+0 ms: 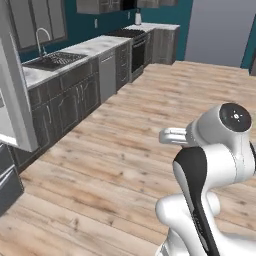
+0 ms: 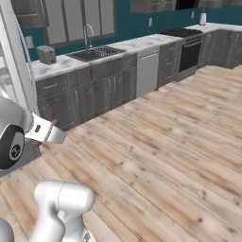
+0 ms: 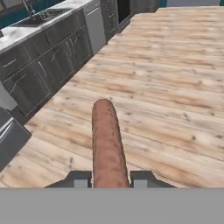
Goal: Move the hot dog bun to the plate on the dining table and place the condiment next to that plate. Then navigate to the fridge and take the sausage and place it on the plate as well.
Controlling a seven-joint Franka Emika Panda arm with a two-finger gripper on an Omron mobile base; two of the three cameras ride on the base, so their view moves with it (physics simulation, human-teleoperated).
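Two dark fingertips (image 3: 81, 178) of the gripper (image 3: 108, 178) are closed on the sausage (image 3: 107, 142), one on each side of its middle, so it sticks out above and below them and cannot roll out during driving. Beyond the sausage, to its left, stands the fridge (image 1: 12, 100) with its open door, then the counter (image 2: 94, 61) with the sink (image 2: 97, 53). I judge that the way to the plate comes next.

Fingers (image 3: 78, 178) clamped on sausage (image 3: 107, 144)
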